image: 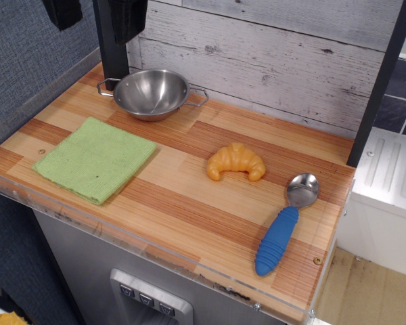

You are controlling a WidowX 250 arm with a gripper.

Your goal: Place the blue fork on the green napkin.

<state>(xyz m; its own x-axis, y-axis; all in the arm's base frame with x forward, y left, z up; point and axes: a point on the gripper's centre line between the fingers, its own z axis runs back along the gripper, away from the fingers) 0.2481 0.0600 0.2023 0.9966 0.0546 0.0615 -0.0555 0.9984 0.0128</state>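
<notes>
A wooden counter (pixel 189 196) with striped planks has a clear plastic strip along its front edge. Behind it, at 12 o'clock, stands a wall of pale grey boards (pixel 271 54). At 9 o'clock is a blue-grey textured wall (pixel 20 61). At 3 o'clock sits a white ridged surface (pixel 392 169), with dark tiles (pixel 399 101) above.

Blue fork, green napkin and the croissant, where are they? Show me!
blue fork (pixel 277 242): main camera view, on its ribbed blue handle.
green napkin (pixel 95 158): main camera view, on the cloth's middle.
croissant (pixel 236 162): main camera view, on its humped middle.
</notes>
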